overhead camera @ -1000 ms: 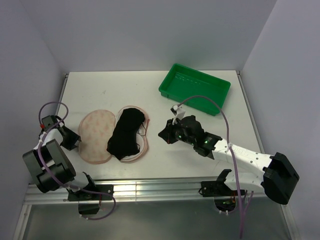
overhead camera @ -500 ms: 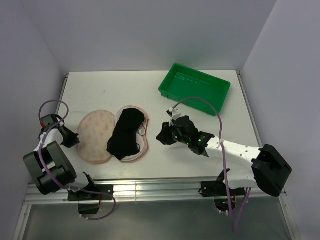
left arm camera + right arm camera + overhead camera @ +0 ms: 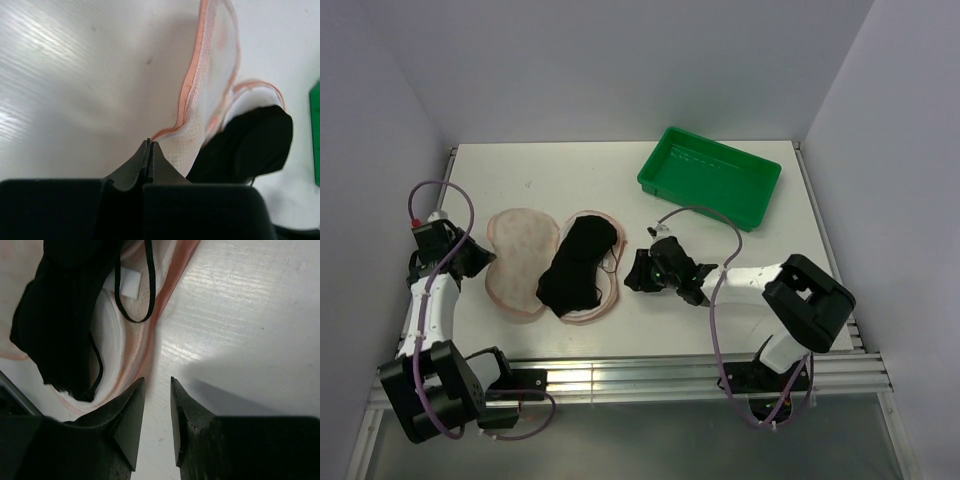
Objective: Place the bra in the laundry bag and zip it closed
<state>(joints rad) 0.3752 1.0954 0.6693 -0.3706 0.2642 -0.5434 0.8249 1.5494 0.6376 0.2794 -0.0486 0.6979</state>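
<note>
Currently the bra (image 3: 575, 270) lies on the laundry bag's (image 3: 520, 250) right half, left gripper (image 3: 150, 145) clamped on its left rim, right gripper (image 3: 156, 380) parted beside it; a trailing strap (image 3: 132, 320) could jam the zip (image 3: 172, 285).

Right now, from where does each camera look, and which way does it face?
Top external: above and behind the bases, looking down at the table; both arms show.
Left wrist: sits behind the left tool, which is shut on the laundry bag rim, and faces across the table.
Right wrist: looks down past the open right tool at that bag's edge.
Shared: both wrist views show the bra.
</note>
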